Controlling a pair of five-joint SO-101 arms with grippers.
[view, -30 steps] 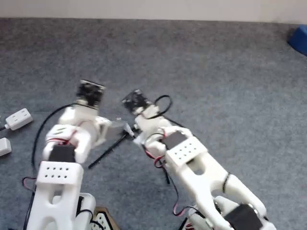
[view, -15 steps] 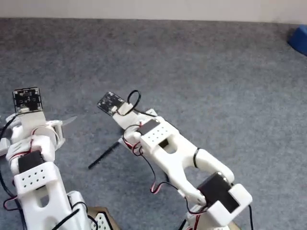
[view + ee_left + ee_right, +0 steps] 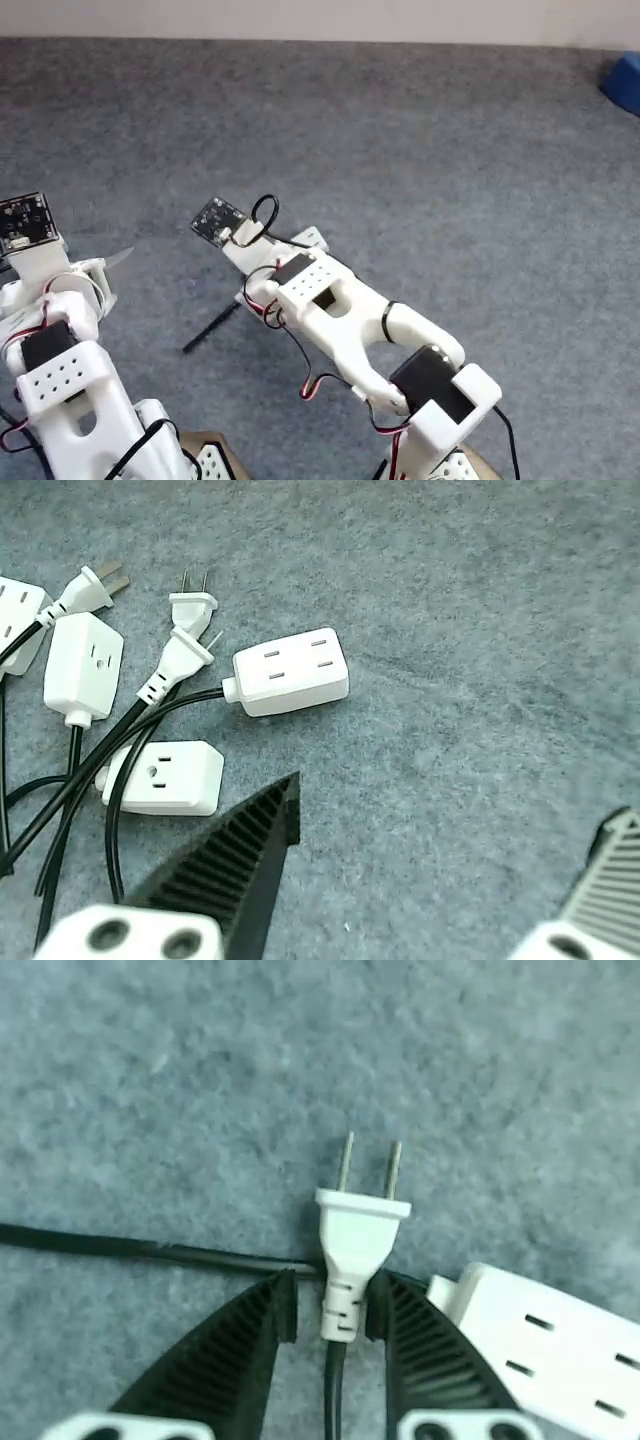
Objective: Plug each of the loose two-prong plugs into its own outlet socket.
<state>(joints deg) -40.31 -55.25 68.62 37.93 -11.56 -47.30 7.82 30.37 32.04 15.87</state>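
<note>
The right gripper (image 3: pixel 331 1305) was pinched narrowly on the ribbed neck of a white plug (image 3: pixel 360 1225) with two bare metal prongs. The plug lay on grey carpet (image 3: pixel 150 1080) just beside a white socket block (image 3: pixel 540 1345). A black cord (image 3: pixel 210 328) ran lower left of centre in the high view. The left gripper (image 3: pixel 457 800) gaped wide and empty near more plugs (image 3: pixel 193 605) and sockets (image 3: pixel 290 670).

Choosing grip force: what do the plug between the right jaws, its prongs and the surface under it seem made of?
The plug: apparently white moulded plastic, smooth, glossy, ribbed neck. Its prongs: bare metal, silvery grey. The surface: grey short-pile carpet, by its fuzzy fleck.
</note>
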